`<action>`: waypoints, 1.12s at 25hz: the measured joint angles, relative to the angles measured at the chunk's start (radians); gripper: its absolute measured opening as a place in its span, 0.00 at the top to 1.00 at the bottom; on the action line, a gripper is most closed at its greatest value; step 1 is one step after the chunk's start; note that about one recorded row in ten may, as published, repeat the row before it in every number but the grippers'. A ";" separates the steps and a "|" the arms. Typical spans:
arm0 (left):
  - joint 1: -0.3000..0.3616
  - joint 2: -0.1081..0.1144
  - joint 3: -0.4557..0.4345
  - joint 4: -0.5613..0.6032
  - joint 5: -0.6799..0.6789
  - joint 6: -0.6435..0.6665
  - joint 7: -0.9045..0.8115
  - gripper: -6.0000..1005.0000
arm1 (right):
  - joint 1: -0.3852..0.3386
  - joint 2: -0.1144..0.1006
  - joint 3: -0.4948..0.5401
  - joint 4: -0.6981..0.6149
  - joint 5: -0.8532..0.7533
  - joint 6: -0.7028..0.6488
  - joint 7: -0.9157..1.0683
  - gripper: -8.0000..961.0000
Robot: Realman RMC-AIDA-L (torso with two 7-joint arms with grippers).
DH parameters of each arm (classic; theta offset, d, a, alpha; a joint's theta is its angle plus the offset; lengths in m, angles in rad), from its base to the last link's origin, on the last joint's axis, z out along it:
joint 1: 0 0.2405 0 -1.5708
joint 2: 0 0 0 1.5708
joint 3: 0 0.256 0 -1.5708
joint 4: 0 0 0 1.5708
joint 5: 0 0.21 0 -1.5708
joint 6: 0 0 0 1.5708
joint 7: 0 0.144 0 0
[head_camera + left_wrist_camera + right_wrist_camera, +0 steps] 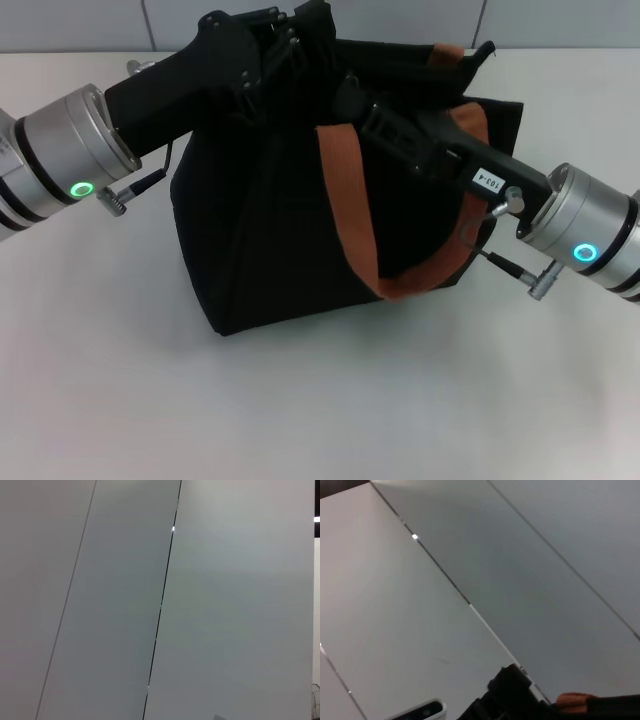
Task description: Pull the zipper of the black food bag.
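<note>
The black food bag (250, 230) stands in the middle of the white table in the head view, its orange-brown front handle (347, 200) hanging down its front. My left gripper (285, 40) is at the bag's upper edge at the far left corner. My right gripper (358, 98) reaches in from the right, over the bag's top near the middle. The zipper pull is hidden among the black fabric and the grippers. The right wrist view shows only a bit of orange handle (572, 700) and a black shape (507, 692) low in the picture. The left wrist view shows only wall.
The white table (320, 400) stretches in front of and beside the bag. A grey panelled wall (400, 20) rises behind it and fills both wrist views. A second orange handle (447, 55) stands up at the bag's back.
</note>
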 joint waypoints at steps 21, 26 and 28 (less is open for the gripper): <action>-0.005 0.000 0.000 -0.005 0.000 0.001 0.000 0.86 | -0.006 0.000 0.002 -0.008 0.001 0.007 0.010 0.79; -0.007 0.000 0.000 -0.011 0.000 0.002 0.002 0.86 | -0.006 0.000 0.008 -0.008 0.004 0.019 0.010 0.96; -0.006 0.000 0.000 -0.011 0.001 0.002 0.002 0.86 | -0.005 -0.001 0.010 -0.008 0.004 0.025 0.016 0.99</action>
